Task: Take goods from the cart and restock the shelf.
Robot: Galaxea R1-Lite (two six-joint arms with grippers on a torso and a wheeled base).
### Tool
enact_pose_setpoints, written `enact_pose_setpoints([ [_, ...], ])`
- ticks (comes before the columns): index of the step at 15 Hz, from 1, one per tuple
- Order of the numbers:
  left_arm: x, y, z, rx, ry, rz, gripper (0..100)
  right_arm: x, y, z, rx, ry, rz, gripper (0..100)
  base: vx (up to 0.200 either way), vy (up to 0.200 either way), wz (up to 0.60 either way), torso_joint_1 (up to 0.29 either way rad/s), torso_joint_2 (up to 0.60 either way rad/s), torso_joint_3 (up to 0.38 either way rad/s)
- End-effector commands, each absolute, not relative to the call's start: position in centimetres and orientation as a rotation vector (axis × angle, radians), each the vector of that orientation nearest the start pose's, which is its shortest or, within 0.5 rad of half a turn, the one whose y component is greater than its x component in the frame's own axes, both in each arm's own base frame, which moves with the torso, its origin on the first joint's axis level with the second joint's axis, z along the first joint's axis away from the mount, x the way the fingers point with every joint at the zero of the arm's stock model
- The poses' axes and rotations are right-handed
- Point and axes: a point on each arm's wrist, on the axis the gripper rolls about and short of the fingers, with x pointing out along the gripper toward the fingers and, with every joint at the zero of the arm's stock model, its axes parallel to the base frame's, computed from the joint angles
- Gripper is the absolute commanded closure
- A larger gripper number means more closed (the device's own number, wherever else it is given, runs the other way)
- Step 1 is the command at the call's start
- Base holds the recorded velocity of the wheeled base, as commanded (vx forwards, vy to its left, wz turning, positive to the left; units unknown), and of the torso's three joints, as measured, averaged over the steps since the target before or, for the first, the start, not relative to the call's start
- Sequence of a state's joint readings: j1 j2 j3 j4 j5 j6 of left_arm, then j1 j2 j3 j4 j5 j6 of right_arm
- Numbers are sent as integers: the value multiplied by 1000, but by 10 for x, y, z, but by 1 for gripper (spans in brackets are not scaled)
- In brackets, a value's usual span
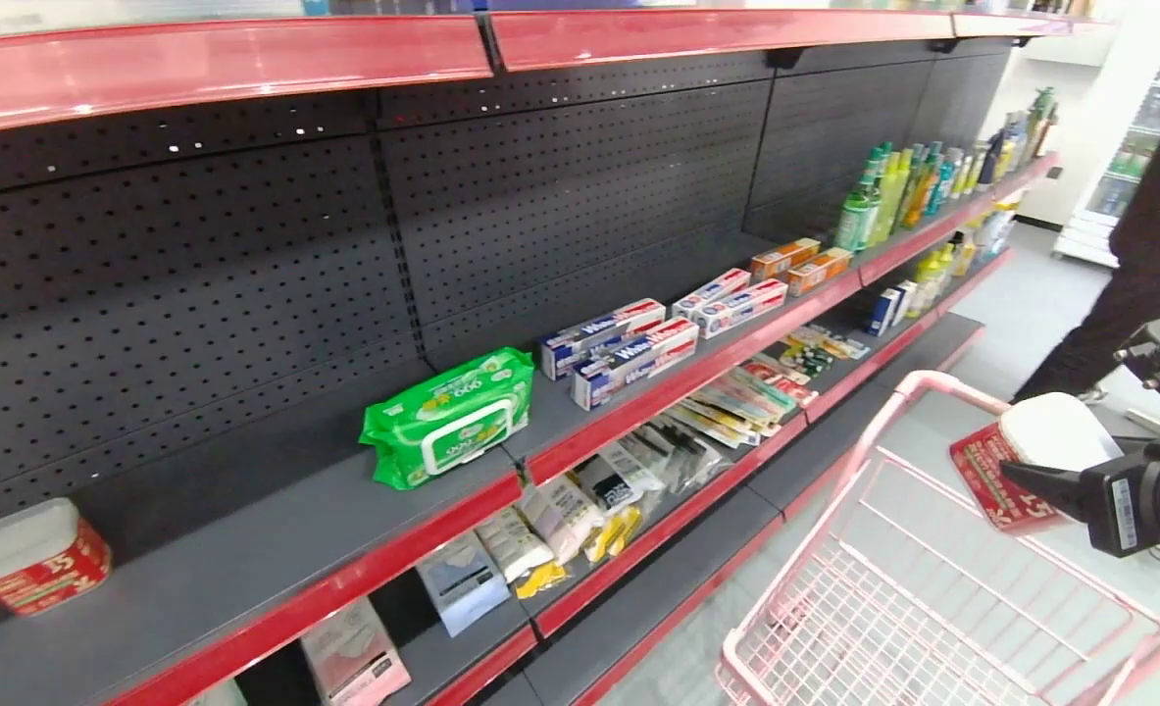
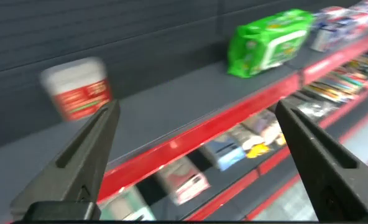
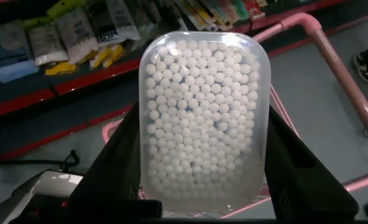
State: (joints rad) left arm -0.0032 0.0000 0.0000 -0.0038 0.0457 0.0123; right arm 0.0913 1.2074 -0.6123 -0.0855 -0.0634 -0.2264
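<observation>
Fingers (image 3: 109,168) of the right gripper (image 3: 202,112) pinched the bead tub's (image 1: 1040,441) sides, keeping it secure above the cart (image 3: 336,59). Away from the cart, the left gripper (image 2: 196,109) gaped empty toward the shelf (image 1: 246,549).

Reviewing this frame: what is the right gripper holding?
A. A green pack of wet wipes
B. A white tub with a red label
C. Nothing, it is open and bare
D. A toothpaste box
B: the right gripper is shut on the white tub with a red label, its fingers on either side of the tub, which is full of small white beads and held above the pink cart.
</observation>
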Motion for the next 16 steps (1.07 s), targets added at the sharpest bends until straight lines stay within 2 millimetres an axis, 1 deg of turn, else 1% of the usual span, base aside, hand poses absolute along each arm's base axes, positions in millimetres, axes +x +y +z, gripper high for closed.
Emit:
enact_pose_setpoints([
  [1,-23,1,76,12,-4,43,0,171,14,194,-262,509,87,100,0,0,600,7,2,7],
  [14,-23,1,76,11,-4,43,0,170,15,192,-273,514,92,100,0,0,600,0,3,2],
  [16,-23,1,76,12,-4,43,0,168,14,192,-279,514,84,100,0,0,0,0,0,0],
])
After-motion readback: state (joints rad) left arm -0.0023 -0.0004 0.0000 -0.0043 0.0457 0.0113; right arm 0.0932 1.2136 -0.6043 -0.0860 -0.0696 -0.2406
